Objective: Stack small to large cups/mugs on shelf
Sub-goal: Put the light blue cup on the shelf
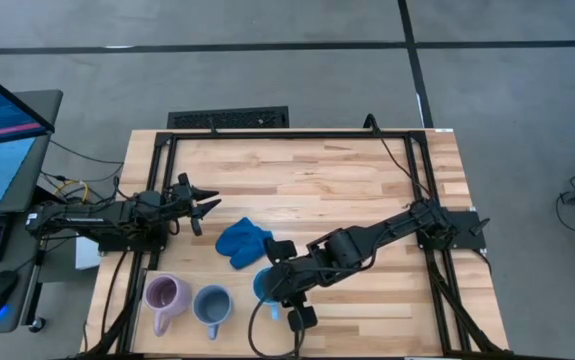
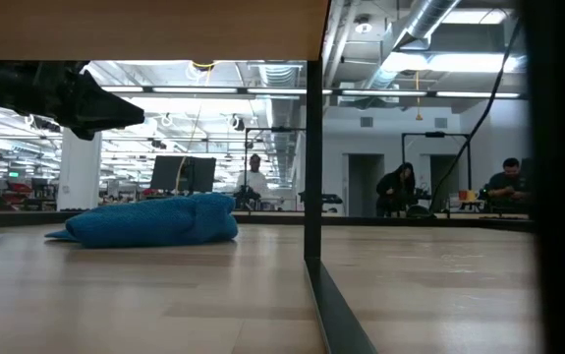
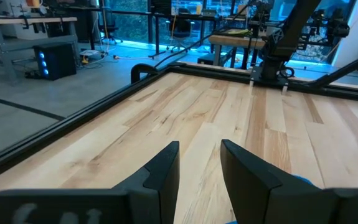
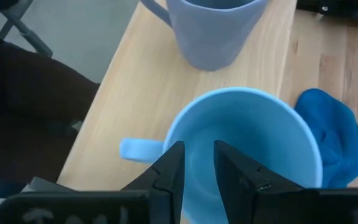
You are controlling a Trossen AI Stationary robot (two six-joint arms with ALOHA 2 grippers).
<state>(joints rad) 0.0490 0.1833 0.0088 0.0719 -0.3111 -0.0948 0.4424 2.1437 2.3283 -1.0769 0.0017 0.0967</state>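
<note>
Three mugs stand upright in a row on the pale shelf panel (image 4: 135, 81) at the table's near edge: lilac (image 1: 162, 295), grey-blue (image 1: 212, 303) and light blue (image 1: 263, 285). My right gripper (image 4: 197, 149) reaches in from the right, over the light blue mug's (image 4: 259, 137) mouth on its handle (image 4: 135, 149) side. Its fingers are a narrow gap apart, with the mug's inside showing between them. My left gripper (image 1: 205, 207) is open and empty above the table's left part, away from the mugs. My right gripper slants down above the light blue mug's mouth beside the rim (image 4: 169, 130) above the handle. One finger (image 4: 175, 162) lies over the rim line and the other over the inside. I cannot tell whether either touches the mug.
A royal-blue cloth lump (image 1: 242, 242) lies on the plank tabletop just beyond the mugs, and also shows in the right wrist view (image 4: 334, 130). A black frame (image 1: 297, 133) runs around the table. Bare planks stretch across the far and right parts.
</note>
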